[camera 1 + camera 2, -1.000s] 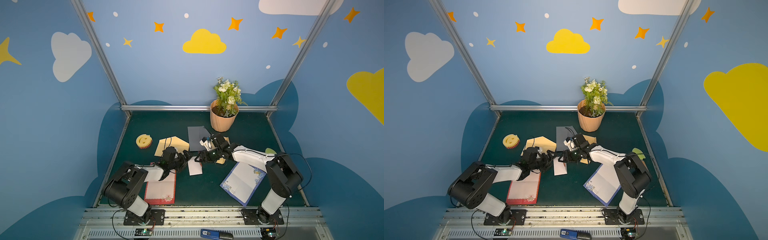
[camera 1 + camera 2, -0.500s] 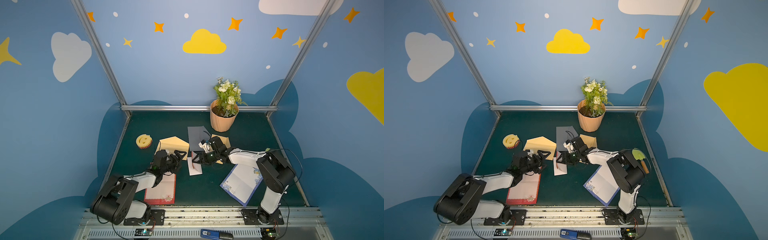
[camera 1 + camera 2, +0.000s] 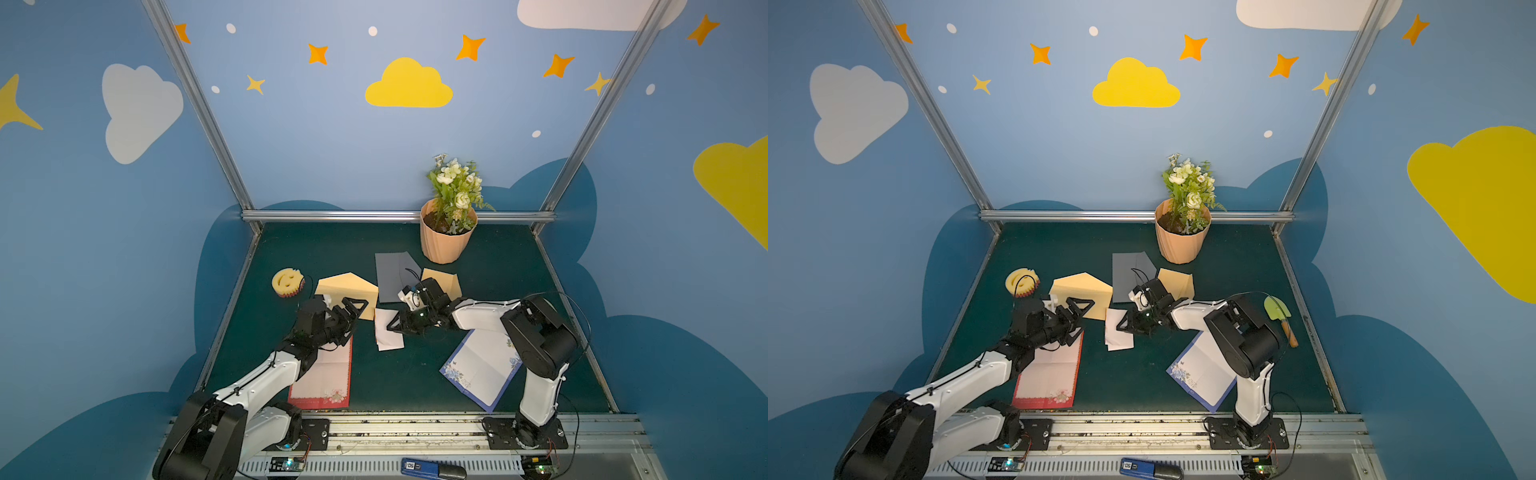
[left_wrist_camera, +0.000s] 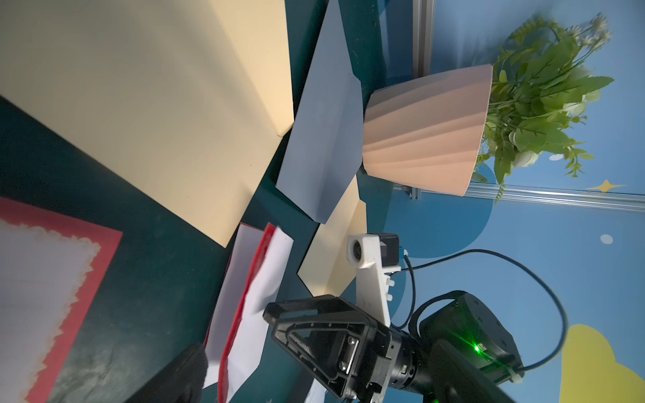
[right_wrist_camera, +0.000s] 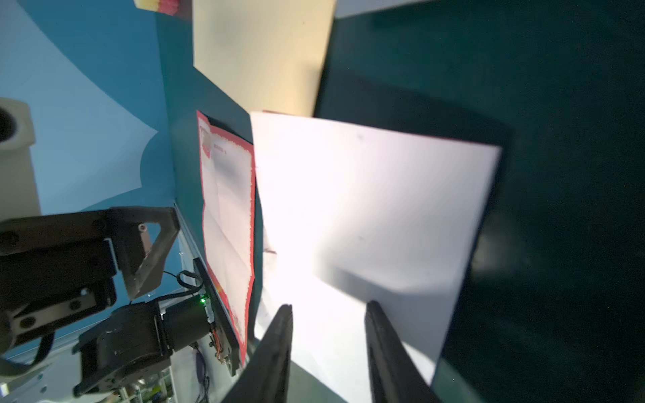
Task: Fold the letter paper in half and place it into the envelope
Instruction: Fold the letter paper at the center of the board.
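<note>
Reading the table [image 3: 498, 270] as a clock face with twelve at its far edge, the smiley sponge [image 3: 286, 282] sits out at ten, clear of the work. Next comes the left gripper [image 3: 351, 309], jaws spread as wide as they go and holding nothing. It hovers above the far end of the flat red-bordered sheet [image 3: 328, 374], just beside the cream envelope [image 3: 345, 286]; I judge it is placed there to steady or open that envelope. Near the centre lies the folded letter paper [image 3: 386, 340], white side up, the cream envelope at its ten o'clock and the grey envelope [image 3: 392, 274] at its twelve. The right gripper [image 3: 392, 326] reaches in from three, low over the paper, probably to press the crease or take an edge. Only the right wrist view shows its fingers [image 5: 279, 349] partly apart, no paper seen between them. Only the left wrist view shows red border peeking between the two white leaves. The blue-bordered sheet [image 3: 482, 370] lies at five. A green trowel [image 3: 1277, 309] shows in a top view, at three; neither wrist view has it.
</note>
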{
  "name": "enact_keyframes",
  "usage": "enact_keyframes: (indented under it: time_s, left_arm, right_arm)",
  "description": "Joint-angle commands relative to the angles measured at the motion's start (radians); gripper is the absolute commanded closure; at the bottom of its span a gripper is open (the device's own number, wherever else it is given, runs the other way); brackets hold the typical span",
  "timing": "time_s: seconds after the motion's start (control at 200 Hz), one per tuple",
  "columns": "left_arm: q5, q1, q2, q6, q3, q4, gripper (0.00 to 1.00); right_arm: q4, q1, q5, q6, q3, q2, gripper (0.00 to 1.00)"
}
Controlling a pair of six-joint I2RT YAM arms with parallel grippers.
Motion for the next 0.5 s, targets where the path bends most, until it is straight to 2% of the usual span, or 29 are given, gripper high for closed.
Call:
enact_keyframes:
  time_s: [0.0,0.28,0.496]
  left_arm:
    - [0.025,-0.016,0.022,0.041,0.047,-0.023,0.0]
    - [0.02,-0.078,0.092,0.048,0.1,0.015,0.0]
    - [0.016,-0.128,0.21,0.047,0.124,0.066,0.0]
  right_arm:
    - [-0.044,0.002,0.049,-0.003,-0.008,0.007,0.77]
    - [-0.042,-0.001,0.071,0.008,-0.024,0.028,0.8]
    - [-0.026,-0.008,0.073,0.016,-0.039,0.026,0.81]
